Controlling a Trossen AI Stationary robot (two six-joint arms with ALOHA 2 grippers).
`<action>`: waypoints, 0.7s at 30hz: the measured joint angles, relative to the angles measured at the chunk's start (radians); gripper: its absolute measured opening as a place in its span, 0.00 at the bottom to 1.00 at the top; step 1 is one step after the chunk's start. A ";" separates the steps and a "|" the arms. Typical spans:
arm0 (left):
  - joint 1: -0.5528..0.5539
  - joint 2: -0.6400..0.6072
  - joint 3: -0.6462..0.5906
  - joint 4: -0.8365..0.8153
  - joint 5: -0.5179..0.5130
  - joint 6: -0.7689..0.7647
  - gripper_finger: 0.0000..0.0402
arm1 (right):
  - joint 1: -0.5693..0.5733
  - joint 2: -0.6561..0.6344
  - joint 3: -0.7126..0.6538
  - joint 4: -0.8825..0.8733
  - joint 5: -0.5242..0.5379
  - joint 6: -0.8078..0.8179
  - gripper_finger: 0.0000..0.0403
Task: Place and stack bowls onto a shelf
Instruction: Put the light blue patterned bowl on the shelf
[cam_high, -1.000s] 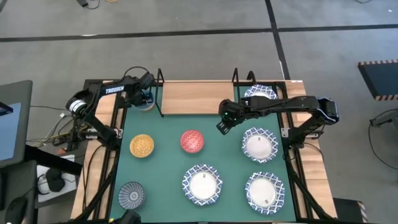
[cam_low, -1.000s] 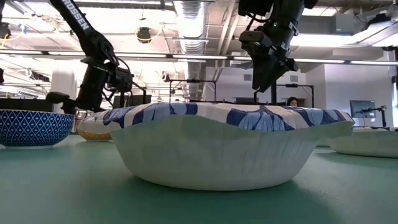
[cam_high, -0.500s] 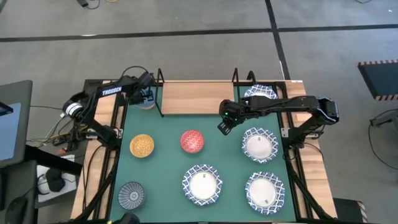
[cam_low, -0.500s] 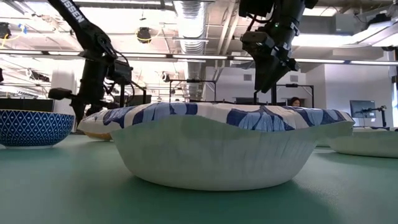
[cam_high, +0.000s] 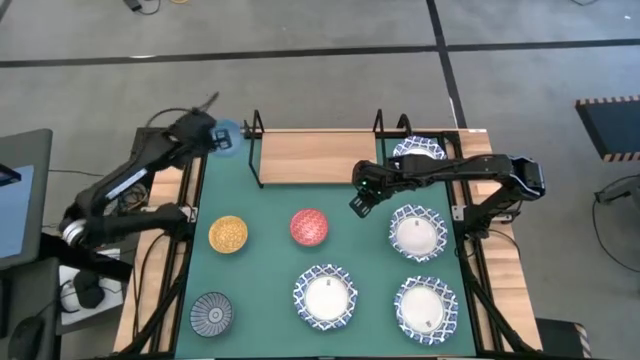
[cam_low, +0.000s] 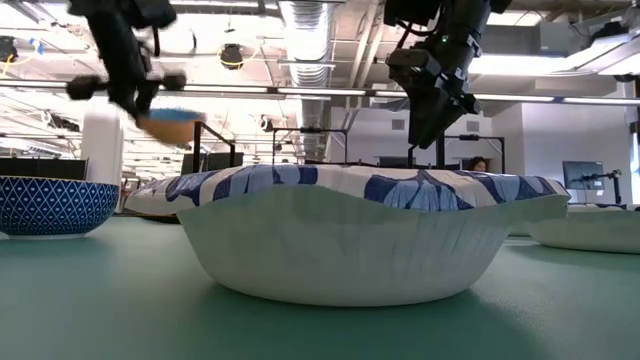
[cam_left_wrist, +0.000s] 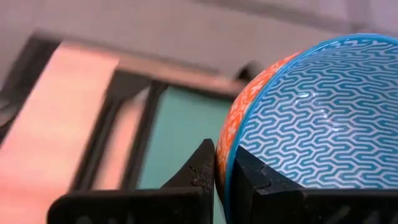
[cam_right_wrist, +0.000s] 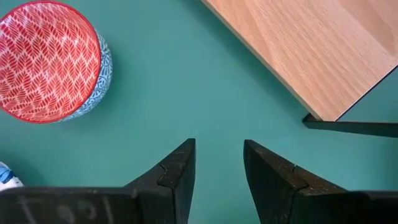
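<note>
My left gripper (cam_high: 213, 135) is shut on the rim of the light blue bowl (cam_high: 227, 134) and holds it high in the air, just left of the shelf's left posts. In the left wrist view my fingertips (cam_left_wrist: 205, 171) pinch the bowl's (cam_left_wrist: 311, 124) orange-sided rim. The low view shows the bowl (cam_low: 170, 122) well above the mat. The light-wood shelf (cam_high: 315, 158) is bare. My right gripper (cam_high: 357, 205) hangs open above the mat, between the shelf's front edge and the red bowl (cam_high: 308, 227). The right wrist view shows the red bowl (cam_right_wrist: 46, 59) and the shelf corner (cam_right_wrist: 311, 43).
On the green mat (cam_high: 270, 270) lie a yellow bowl (cam_high: 228, 234), a dark-blue striped bowl (cam_high: 211, 312) and three white blue-rimmed bowls (cam_high: 417, 232) (cam_high: 325, 297) (cam_high: 426, 308). Another white bowl (cam_high: 417, 150) sits right of the shelf. Black upright posts (cam_high: 256, 125) flank the shelf.
My left arm has lifted the light blue bowl off the mat's back-left corner and raised it high. The right arm has not moved.
</note>
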 joint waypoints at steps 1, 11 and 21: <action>-0.011 -0.036 0.000 0.038 0.010 0.033 0.01 | 0.001 0.000 0.000 0.000 0.000 0.000 0.40; -0.191 -0.144 0.002 0.540 0.191 0.272 0.01 | -0.008 0.000 0.014 -0.013 -0.022 -0.031 0.40; -0.305 0.128 0.113 0.594 0.161 0.349 0.01 | -0.015 -0.041 0.076 -0.033 -0.031 -0.033 0.40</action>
